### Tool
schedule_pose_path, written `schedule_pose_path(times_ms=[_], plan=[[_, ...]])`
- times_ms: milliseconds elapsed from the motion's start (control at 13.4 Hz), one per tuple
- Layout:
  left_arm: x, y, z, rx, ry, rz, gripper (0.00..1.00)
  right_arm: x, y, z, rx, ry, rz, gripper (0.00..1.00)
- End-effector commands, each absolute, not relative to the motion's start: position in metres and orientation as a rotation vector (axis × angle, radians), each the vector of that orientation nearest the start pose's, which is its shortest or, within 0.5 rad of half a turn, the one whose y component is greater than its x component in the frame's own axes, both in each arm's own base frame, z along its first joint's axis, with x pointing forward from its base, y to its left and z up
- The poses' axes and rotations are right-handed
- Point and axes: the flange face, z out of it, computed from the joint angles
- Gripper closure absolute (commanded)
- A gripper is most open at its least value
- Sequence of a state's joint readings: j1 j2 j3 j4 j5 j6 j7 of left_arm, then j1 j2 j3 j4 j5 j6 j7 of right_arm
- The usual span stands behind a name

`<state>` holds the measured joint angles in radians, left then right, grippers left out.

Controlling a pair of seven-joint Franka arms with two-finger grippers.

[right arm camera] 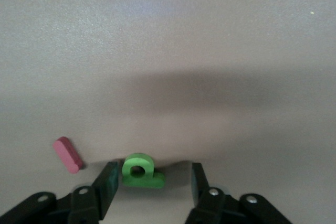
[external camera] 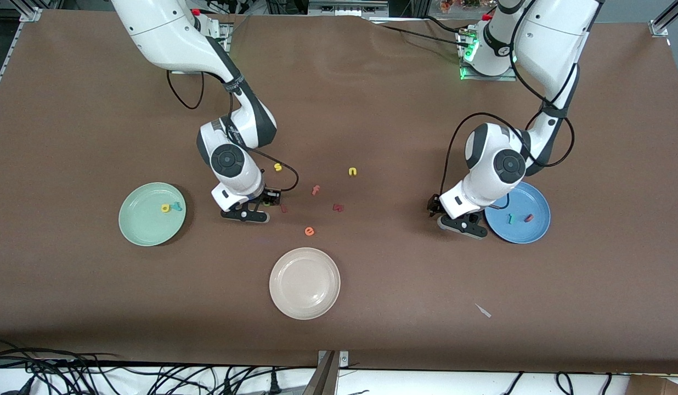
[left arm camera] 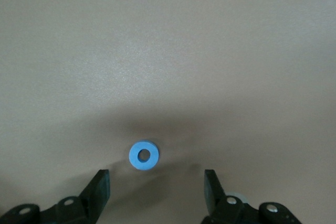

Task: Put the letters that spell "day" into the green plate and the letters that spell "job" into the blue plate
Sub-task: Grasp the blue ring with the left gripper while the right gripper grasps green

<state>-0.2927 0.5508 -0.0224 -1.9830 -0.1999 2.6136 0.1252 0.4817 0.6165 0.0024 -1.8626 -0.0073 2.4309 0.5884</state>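
Right gripper [right arm camera: 150,182]: fingers part-open around the green d [right arm camera: 140,172], down on the table between the green plate [external camera: 131,230] and the pink bar [right arm camera: 69,155].
Left gripper [left arm camera: 156,187]: wide, empty, low beside the blue plate [external camera: 536,233], blue o [left arm camera: 144,155] just ahead.
Risk: one finger touches the d first (it sits off-centre), so it may twist or squirt out.

High front camera facing both robot bases across the tabletop [external camera: 372,109], each wrist camera close above it, looking straight down
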Motion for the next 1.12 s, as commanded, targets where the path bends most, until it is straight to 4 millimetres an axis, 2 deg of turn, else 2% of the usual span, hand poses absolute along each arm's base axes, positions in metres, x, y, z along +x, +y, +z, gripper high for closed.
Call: schedule_pose_path(times_ms=[0, 149, 373, 895, 1044], plan=[[0.5954, -0.1948, 0.1812, -3.238, 0.424, -0.167, 0.19, 0.5644, 0.2993, 0.1772, -3.151, 0.153, 0.044, 0.38], [0.5946, -0.1946, 0.1767, -3.237, 0.419, -0.159, 0.2, 0.5641, 0.3003, 0.1757, -3.149, 0.153, 0.04, 0.38], [0.5967, -0.1924, 0.1745, -3.231, 0.419, -0.163, 0.32, 0.5644, 0.3015, 0.175, -3.146, 0.151, 0.032, 0.38], [0.5987, -0.1909, 0.1724, -3.226, 0.42, -0.174, 0.64, 0.5607, 0.3069, 0.1725, -3.139, 0.136, 0.036, 0.47], [0.6008, -0.1886, 0.1794, -3.226, 0.418, -0.192, 0.81, 0.5607, 0.3058, 0.1706, -3.142, 0.127, 0.039, 0.51]])
